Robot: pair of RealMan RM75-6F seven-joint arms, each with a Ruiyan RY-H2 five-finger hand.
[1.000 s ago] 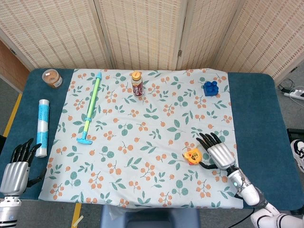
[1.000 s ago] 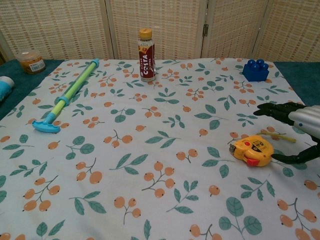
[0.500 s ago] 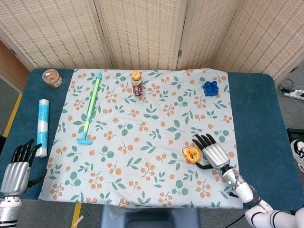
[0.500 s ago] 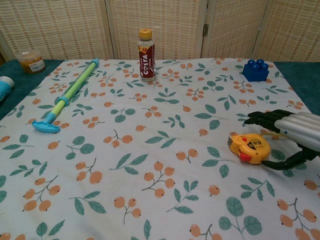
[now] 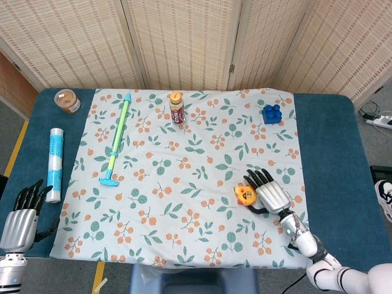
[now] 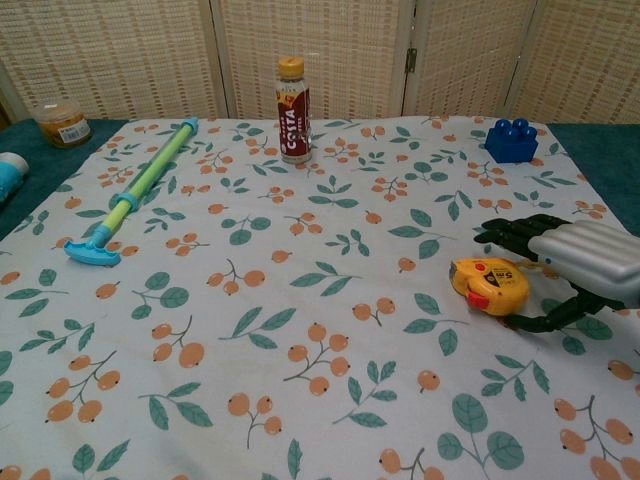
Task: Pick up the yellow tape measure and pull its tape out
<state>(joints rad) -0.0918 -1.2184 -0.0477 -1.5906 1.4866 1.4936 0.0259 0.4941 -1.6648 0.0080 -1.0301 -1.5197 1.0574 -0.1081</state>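
Note:
The yellow tape measure [image 5: 244, 195] [image 6: 488, 285] lies on the floral cloth at the front right, its red button facing forward. My right hand [image 5: 269, 195] [image 6: 575, 260] sits right against its right side. The fingers [image 6: 510, 232] reach past the far side and the thumb [image 6: 545, 320] curls round the near side, with the case not clasped. My left hand [image 5: 18, 217] hovers over the blue table edge at the front left, fingers apart and holding nothing; only the head view shows it.
A brown drink bottle [image 5: 177, 108] [image 6: 292, 96] stands at the back centre. A blue block [image 5: 271, 113] [image 6: 512, 140] sits at the back right. A green-blue pump rod [image 5: 116, 139] [image 6: 135, 195], a jar [image 5: 67, 101] and a blue roll [image 5: 54, 164] lie at the left.
My right hand has slid left and closer in around the tape measure, nudging it a little to the left. The left hand has not moved.

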